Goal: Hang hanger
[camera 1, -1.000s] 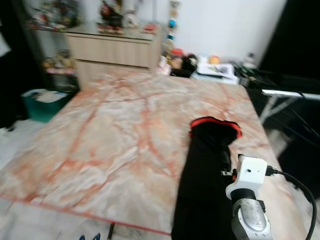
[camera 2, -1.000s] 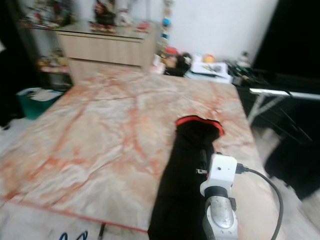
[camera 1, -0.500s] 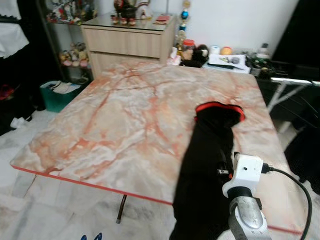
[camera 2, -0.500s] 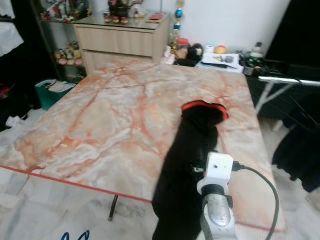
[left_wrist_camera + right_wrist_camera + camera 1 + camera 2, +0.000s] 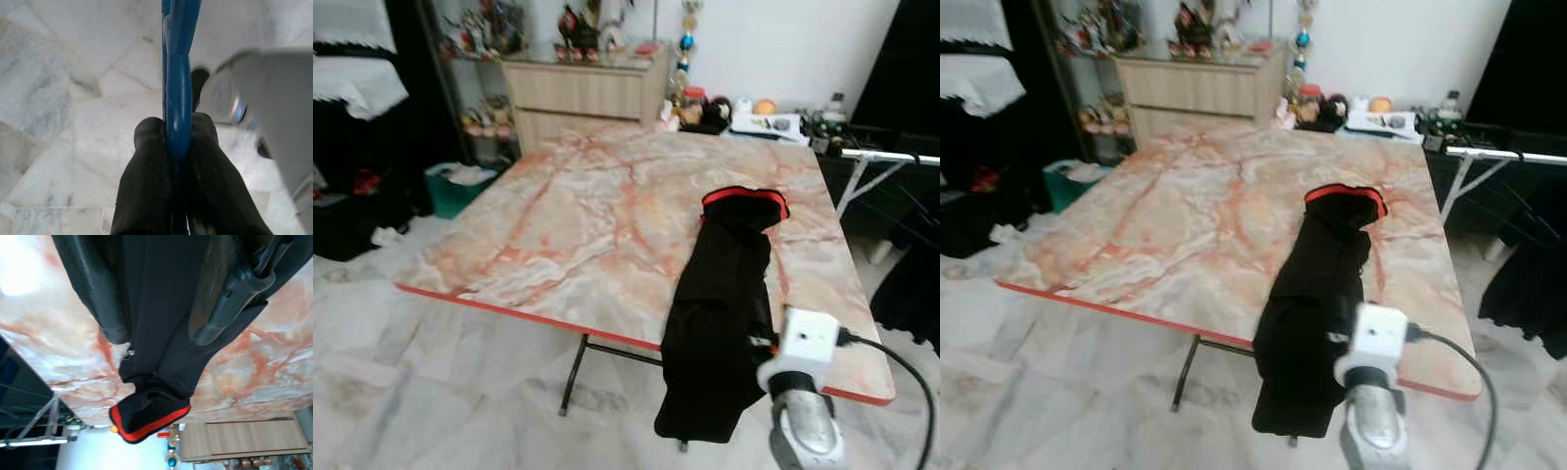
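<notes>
- Blue plastic hanger (image 5: 178, 98) sits clamped between the left gripper (image 5: 176, 132) fingers, low over the marble floor (image 5: 73, 122).
- Right gripper (image 5: 161, 328) hangs with fingers apart above the black garment (image 5: 724, 294) on the table (image 5: 568, 225).
- Table looks farther off than a second ago, near edge and legs now visible: the robot is backing away, likely toward a rail.

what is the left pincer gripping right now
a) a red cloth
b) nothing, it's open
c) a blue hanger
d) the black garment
c: in the left wrist view the two black fingers are pressed against either side of a blue hanger above the tiled floor; the black garment lies draped over the marble table's edge.
</notes>
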{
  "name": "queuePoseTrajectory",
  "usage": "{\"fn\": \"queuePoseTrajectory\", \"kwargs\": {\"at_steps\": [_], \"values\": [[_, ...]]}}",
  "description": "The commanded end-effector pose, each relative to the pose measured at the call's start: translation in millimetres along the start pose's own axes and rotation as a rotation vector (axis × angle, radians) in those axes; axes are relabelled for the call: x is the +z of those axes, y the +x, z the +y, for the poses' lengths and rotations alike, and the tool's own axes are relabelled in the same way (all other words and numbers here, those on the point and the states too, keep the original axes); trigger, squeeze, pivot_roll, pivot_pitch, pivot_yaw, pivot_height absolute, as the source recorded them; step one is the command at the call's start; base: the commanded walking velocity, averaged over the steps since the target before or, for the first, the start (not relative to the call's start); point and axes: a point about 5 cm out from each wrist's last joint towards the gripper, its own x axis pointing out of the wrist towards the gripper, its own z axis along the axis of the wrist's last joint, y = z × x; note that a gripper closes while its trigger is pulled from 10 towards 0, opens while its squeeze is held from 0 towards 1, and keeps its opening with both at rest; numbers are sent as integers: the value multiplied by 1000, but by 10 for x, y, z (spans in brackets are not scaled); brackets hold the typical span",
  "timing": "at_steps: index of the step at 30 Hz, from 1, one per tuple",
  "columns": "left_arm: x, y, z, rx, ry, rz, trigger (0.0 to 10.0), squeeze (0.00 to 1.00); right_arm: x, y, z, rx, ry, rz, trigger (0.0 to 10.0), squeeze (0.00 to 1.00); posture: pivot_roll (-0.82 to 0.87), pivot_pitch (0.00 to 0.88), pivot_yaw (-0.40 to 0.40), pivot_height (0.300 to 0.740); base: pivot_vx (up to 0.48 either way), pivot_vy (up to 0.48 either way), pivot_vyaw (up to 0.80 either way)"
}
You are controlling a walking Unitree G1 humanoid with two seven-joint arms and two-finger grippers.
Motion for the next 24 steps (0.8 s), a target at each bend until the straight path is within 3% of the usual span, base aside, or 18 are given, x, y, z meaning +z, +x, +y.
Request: {"fn": "queuePoseTrajectory", "kwargs": {"at_steps": [1,7,15,21,24], "values": [[10,-3,43,11,10,3,10000,0,-29,-1,51,5,27,19,10000,0,124,22,-23,740,0,0,0],[26,-1,43,13,-1,-8,10000,0,-213,-3,-69,-80,109,99,10000,0,125,21,-22,740,0,0,0],[43,2,45,14,5,-14,10000,0,-614,-118,-477,-386,240,248,10000,0,128,21,-21,740,0,0,0],[43,2,44,13,7,-14,10000,0,-755,-171,-499,-380,190,283,10000,0,126,22,-19,740,0,0,0],[46,4,37,10,11,-14,10000,0,-933,-212,-491,-380,205,360,10000,0,126,21,-20,740,0,0,0]]}}
